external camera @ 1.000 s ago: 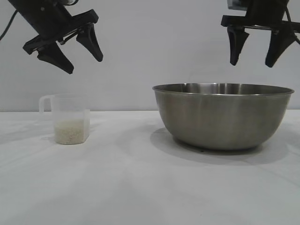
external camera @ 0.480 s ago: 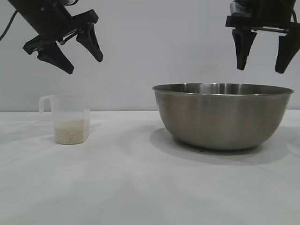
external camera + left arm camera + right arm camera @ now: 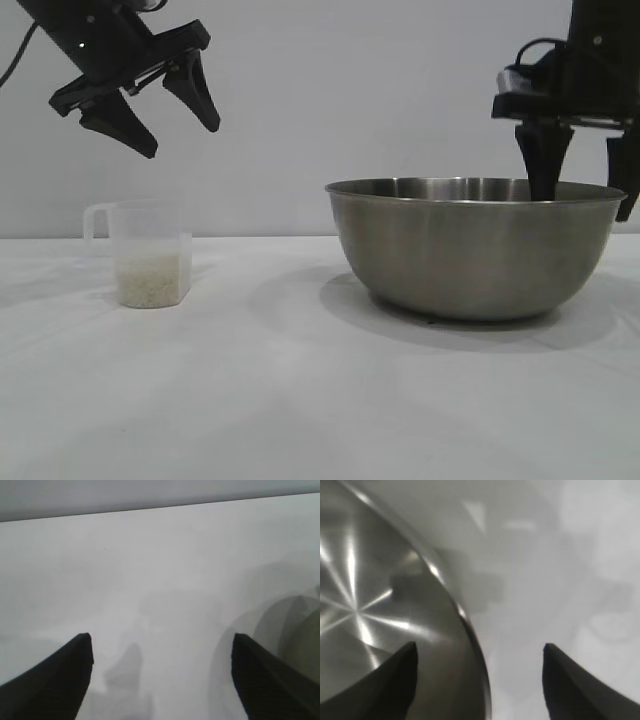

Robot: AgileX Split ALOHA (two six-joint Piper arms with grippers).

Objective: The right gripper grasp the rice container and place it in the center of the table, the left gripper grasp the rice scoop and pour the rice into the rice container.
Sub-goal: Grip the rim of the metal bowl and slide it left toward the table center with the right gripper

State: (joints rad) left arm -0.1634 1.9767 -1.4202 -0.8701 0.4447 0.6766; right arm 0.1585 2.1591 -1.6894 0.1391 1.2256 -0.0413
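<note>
One big steel rice container sits on the table, right of centre in the exterior view, upright. Right gripper is at its right rim, pointing straight down and straddling the rolled edge: one finger dips inside the bowl, the other hangs outside the wall at the frame edge. Right wrist view confirms it: rim runs between the two fingertips, bowl interior on one side, bare table on the other. Jaws spread wide, a clear gap on each side of the rim, nothing clamped.

Rice scoop stands upright at the left side of the table, well apart from the bowl, handle pointing away from it. Rice forms a shallow layer in its bottom.

Left gripper hangs high above the scoop, angled down toward the middle of the table, fingers wide open and empty. Left wrist view shows only bare table and shadows between its fingertips.
</note>
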